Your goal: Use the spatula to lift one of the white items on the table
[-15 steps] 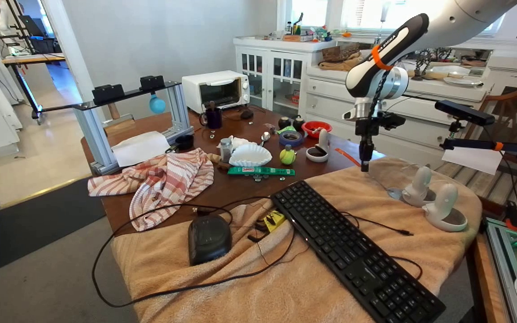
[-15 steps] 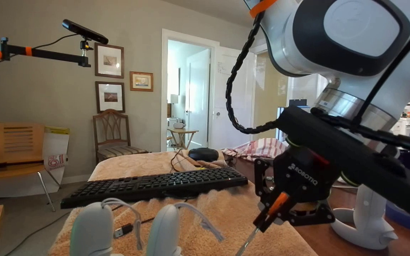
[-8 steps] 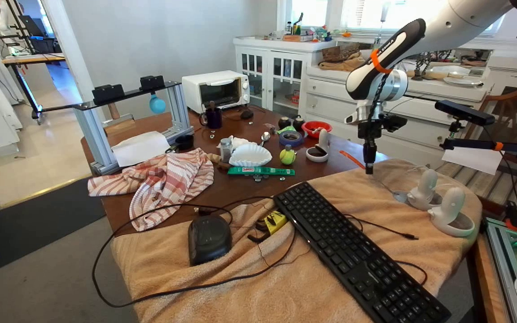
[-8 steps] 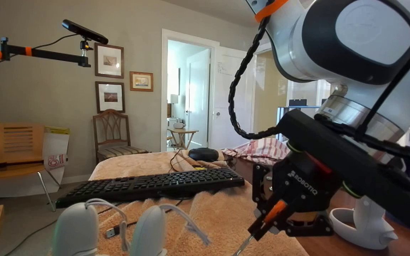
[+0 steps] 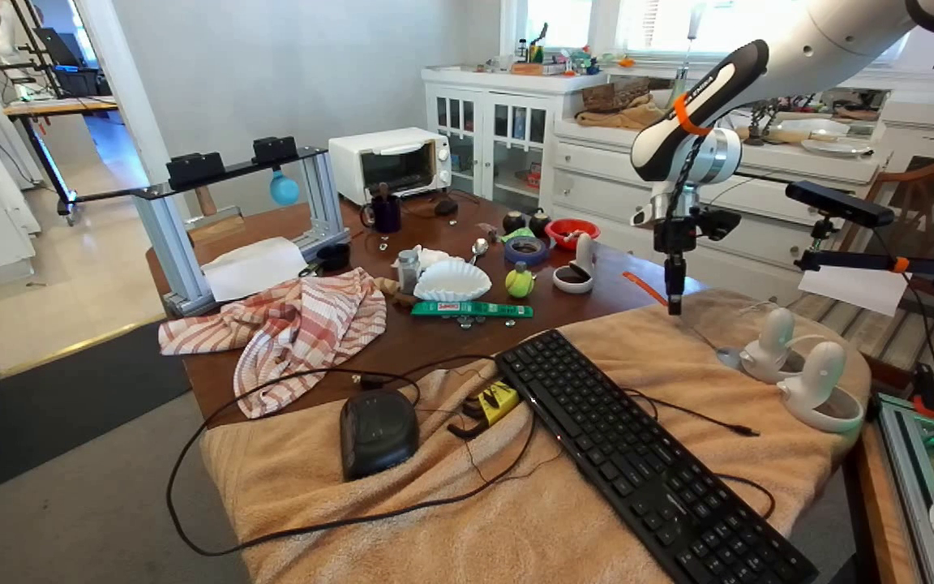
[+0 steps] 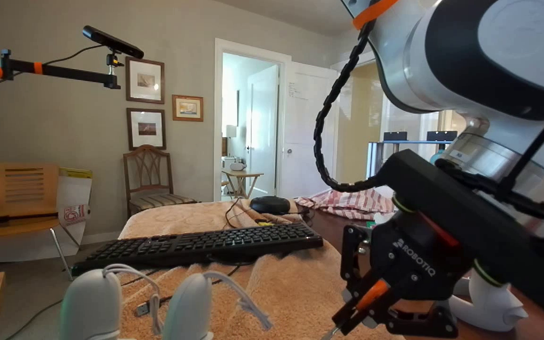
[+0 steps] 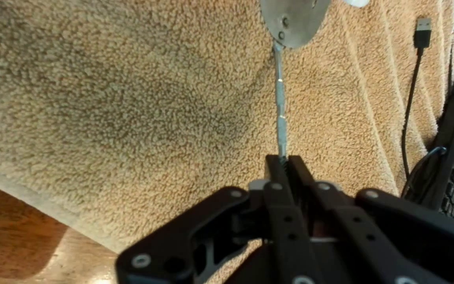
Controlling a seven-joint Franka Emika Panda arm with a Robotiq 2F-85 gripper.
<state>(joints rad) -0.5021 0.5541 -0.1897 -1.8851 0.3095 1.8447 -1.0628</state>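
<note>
My gripper (image 7: 284, 161) is shut on the spatula's thin shaft in the wrist view. From the fingers the metal shaft runs to a flat grey blade (image 7: 296, 19), cut off at the top edge. The spatula's orange handle (image 6: 373, 293) shows beside the fingers in an exterior view. Two white items, a nearer (image 5: 822, 373) and a farther (image 5: 773, 332), sit on the tan cloth of the table (image 5: 516, 511). The blade lies right by the farther one; whether it reaches beneath it I cannot tell. A third white item (image 5: 584, 255) stands on bare brown wood.
A long black keyboard (image 5: 645, 454) lies across the cloth, with a USB cable (image 7: 412, 98) beside it. Farther back are a tennis ball (image 5: 520, 282), a white shell dish (image 5: 452, 281), blue tape (image 5: 526, 250) and a red bowl (image 5: 572, 231). A camera arm (image 5: 880, 258) reaches over the table's edge.
The gripper and spatula have moved a little toward the white items and lower. The two white items on the cloth, the cloth around them, and the keyboard have slid slightly the same way.
</note>
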